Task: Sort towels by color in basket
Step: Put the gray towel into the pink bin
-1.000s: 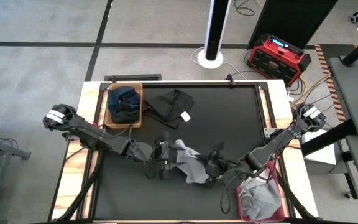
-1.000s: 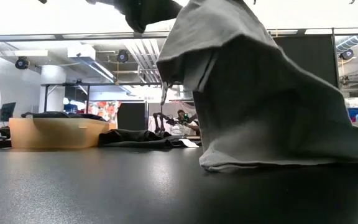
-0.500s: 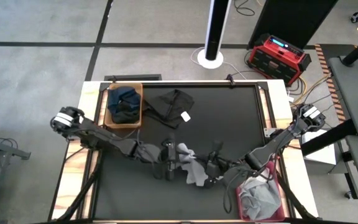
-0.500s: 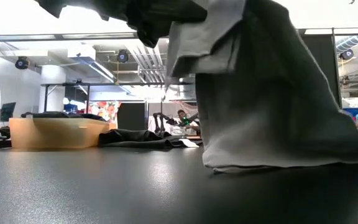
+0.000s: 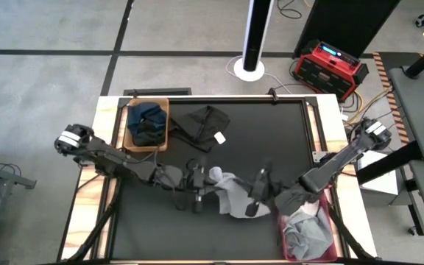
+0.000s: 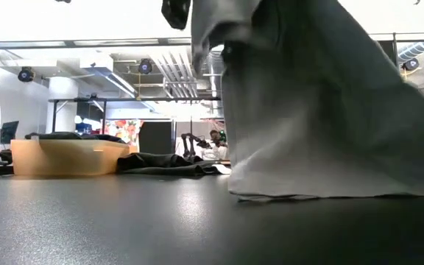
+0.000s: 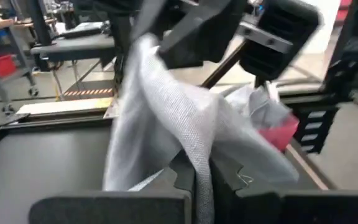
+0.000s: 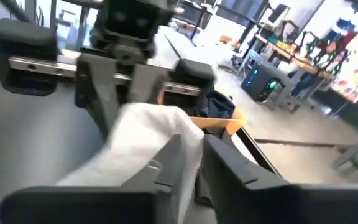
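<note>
sorting looks partly done: the red basket point(image 5: 311, 239) at the table's right edge holds grey cloth, the wooden basket point(image 5: 147, 125) dark ones. the grey towel point(image 5: 230, 195) hangs mid-table between both arms, the left gripper point(image 5: 197, 188) clamped on it, the right gripper point(image 5: 258, 195) only slightly parted around it. the black towel point(image 5: 205, 124) waits beside the wooden basket.

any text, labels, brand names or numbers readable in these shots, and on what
None can be read.
White tag on the black towel: too small to tell any print.
Red case on the floor beyond the table: its small lit panel is too small to read.
Colourful board in the room behind: blurred.
</note>
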